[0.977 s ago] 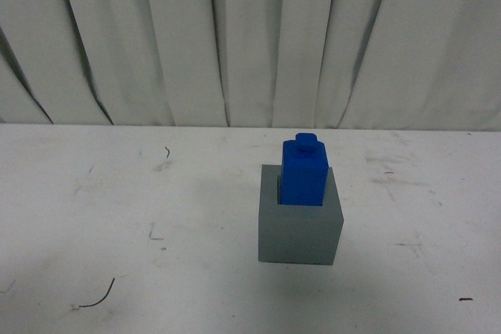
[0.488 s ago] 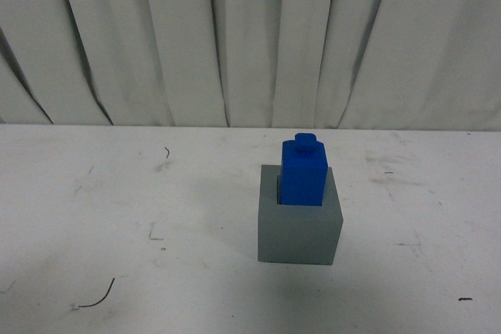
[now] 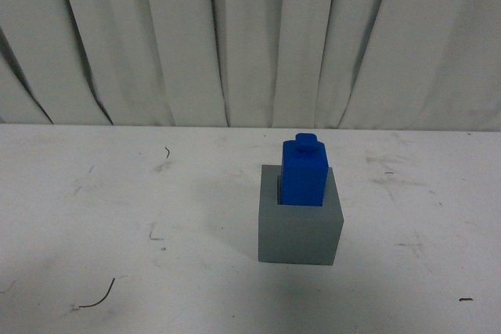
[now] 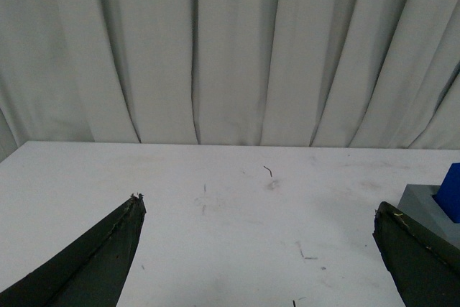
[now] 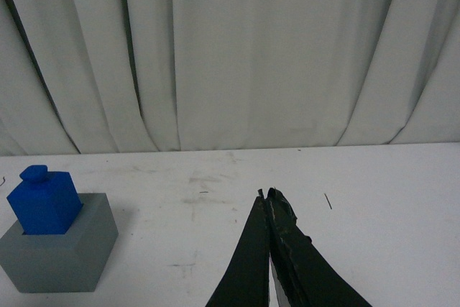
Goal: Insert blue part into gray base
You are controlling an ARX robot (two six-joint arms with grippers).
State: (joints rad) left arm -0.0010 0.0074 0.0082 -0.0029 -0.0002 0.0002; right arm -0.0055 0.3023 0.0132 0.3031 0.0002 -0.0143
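Observation:
The blue part (image 3: 304, 171) stands upright in the square recess of the gray base (image 3: 300, 232) on the white table, its round knob on top. Neither gripper shows in the front view. In the left wrist view my left gripper (image 4: 259, 213) is open and empty, with the gray base (image 4: 424, 203) and a corner of the blue part (image 4: 452, 192) just past one finger. In the right wrist view my right gripper (image 5: 265, 193) is shut and empty, well apart from the gray base (image 5: 57, 253) and the blue part (image 5: 43, 201) seated in it.
A white table (image 3: 117, 217) with scuff marks and a few thin dark threads, one near the front edge (image 3: 98, 297). A pleated white curtain (image 3: 235, 37) hangs along the far edge.

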